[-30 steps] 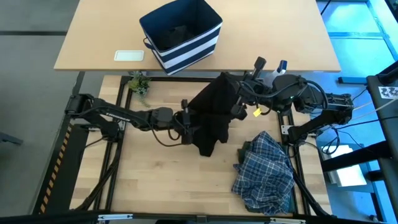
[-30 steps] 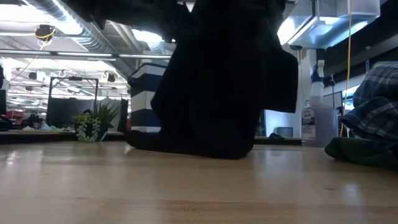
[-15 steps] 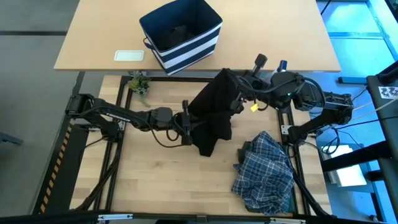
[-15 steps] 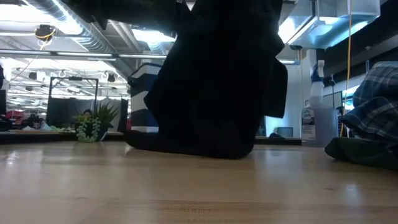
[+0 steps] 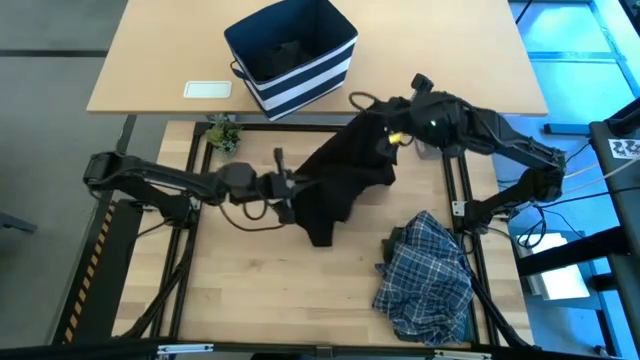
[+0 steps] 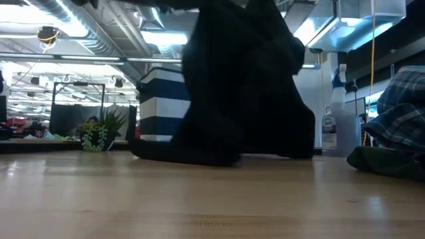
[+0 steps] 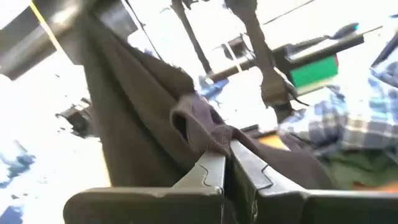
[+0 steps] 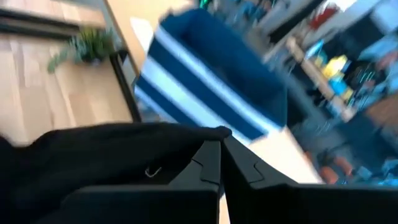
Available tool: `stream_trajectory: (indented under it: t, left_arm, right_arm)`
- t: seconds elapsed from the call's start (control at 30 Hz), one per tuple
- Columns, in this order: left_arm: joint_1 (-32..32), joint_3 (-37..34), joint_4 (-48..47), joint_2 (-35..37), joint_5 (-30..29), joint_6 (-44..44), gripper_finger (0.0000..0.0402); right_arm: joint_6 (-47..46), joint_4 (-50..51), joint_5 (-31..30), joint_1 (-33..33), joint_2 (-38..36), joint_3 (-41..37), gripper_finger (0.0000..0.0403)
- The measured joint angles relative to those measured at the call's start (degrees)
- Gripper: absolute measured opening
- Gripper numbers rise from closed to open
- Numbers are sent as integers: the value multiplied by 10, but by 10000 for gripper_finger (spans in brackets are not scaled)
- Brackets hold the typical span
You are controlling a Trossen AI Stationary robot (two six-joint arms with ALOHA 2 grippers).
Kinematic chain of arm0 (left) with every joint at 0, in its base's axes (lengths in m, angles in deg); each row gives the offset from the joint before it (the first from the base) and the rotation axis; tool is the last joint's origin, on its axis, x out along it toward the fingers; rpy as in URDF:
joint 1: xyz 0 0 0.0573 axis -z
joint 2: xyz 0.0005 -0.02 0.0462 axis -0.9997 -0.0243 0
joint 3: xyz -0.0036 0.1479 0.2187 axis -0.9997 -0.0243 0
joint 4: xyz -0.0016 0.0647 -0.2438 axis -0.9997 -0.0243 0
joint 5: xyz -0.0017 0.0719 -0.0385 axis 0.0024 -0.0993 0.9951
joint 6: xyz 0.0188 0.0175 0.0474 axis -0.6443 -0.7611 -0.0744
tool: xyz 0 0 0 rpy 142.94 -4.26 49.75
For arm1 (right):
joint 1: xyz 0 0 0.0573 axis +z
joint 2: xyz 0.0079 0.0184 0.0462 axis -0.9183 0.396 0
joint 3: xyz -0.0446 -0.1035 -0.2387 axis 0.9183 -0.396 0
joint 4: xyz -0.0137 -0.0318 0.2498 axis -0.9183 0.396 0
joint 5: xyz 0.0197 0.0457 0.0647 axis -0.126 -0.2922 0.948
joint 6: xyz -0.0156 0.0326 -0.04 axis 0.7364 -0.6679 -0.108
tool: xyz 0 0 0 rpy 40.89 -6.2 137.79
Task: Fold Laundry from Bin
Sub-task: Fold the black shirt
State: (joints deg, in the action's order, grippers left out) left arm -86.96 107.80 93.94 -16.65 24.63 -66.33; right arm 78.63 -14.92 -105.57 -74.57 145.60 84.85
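The black garment [image 5: 338, 185] hangs stretched between my two grippers over the middle of the table. My left gripper [image 5: 296, 190] is shut on its left side, and my right gripper [image 5: 383, 130] is shut on its far right top. The garment's lower end [image 6: 192, 154] rests on the table. The navy-and-white striped bin [image 5: 290, 45] stands on the far table with dark cloth inside. The plaid shirt [image 5: 428, 275] lies crumpled at the near right on an olive-green garment [image 5: 398, 240]. My left gripper pinches a bunched fold of the black garment [image 7: 202, 127] between its two fingers, reaching in level from the table's left. The cloth runs up and away from the fingers. My right gripper pinches the garment's upper edge [image 8: 205, 132] between its two fingers, slanting down from the table's right. The cloth hangs below it, and its bottom touches the table.
A small potted plant [image 5: 225, 135] stands at the far left corner of the work table. A clear spray bottle [image 6: 335, 126] stands at the far right. A white flat object [image 5: 208, 89] lies on the far table. Bare wood lies along the near left.
My right gripper has swung toward the far edge with the garment's top. My left gripper has drawn back toward the table's left and risen a little with the cloth. The garment is now spread wider between them, its lower end still on the table.
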Motion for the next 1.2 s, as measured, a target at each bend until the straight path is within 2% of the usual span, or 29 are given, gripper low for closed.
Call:
stream_trajectory:
  t: [0.17,0.33,0.47,0.53,0.67,0.83,0.97,1.07,1.2]
  left_arm:
    - [0,0,-57,75,-17,-18,1]
    - [0,0,-91,119,-17,-25,0]
    - [0,3,-124,134,-21,-47,0]
    - [0,15,-149,134,-36,-48,0]
    - [-2,32,-178,134,-60,-60,0]
    - [-3,35,-182,134,-62,-62,0]
    - [-3,35,-181,129,-63,-62,0]
    - [-2,35,-185,128,-72,-62,0]
    - [-3,36,-184,126,-82,-62,0]
  right_arm:
    - [-47,47,77,-73,0,-24,0]
    - [-51,21,166,-126,0,-86,16]
    - [-30,-6,217,-136,0,-127,60]
    - [-28,-9,265,-134,0,-131,90]
    - [-49,-33,331,-106,0,-131,151]
    - [-89,-50,372,-54,7,-131,206]
    - [-140,-68,396,-9,41,-132,227]
    - [-158,-90,387,23,72,-132,229]
    - [-177,-95,332,52,115,-132,229]
